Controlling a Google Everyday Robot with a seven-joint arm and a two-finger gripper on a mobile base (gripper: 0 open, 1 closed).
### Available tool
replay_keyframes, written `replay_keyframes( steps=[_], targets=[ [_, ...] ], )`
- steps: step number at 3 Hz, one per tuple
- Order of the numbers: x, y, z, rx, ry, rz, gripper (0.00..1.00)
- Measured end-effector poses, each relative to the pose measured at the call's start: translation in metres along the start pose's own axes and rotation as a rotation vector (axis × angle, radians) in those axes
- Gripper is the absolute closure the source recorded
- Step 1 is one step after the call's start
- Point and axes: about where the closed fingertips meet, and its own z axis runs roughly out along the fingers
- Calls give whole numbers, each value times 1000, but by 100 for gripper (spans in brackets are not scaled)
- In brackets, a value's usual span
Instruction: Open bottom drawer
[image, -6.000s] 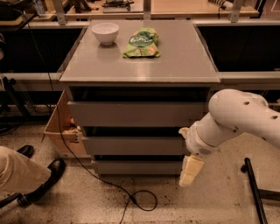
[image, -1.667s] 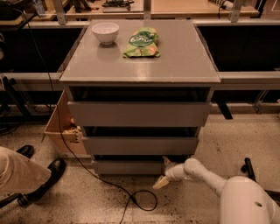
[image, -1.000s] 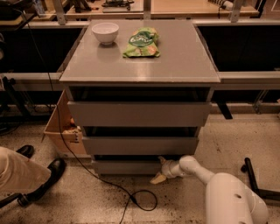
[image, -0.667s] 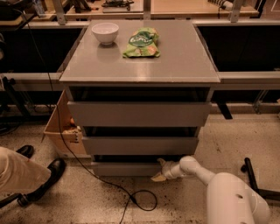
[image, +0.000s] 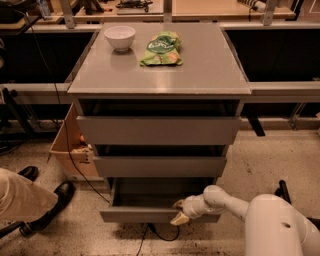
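The bottom drawer (image: 145, 215) is the lowest of three grey handle-less drawers in the cabinet. It stands pulled out, and its shallow grey tray (image: 150, 192) shows behind the front panel. My gripper (image: 180, 212) is at the top edge of that front panel, right of its middle, with one tan finger inside the tray and one (image: 180, 218) over the panel's face. My white arm (image: 260, 220) reaches in from the lower right.
The mid drawer (image: 160, 166) and top drawer (image: 159, 130) sit above, less far out. A white bowl (image: 120, 37) and a green bag (image: 162, 49) lie on the cabinet top. A cardboard box (image: 70, 150), a cable (image: 155, 235) and a person's shoes (image: 47, 207) are on the floor.
The bottom drawer has slid out toward the camera and its tray now shows. My gripper has stayed at the drawer's front edge and come back with it.
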Motion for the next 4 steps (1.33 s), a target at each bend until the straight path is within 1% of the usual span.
replay_keyframes(
  steps=[1,2,3,4],
  targets=[
    [-4,53,8,-119,0,13,16],
    [-18,102,10,-245,-3,28,0],
    [-25,125,11,-308,-1,37,0],
    [-30,135,8,-344,10,36,18]
  ],
)
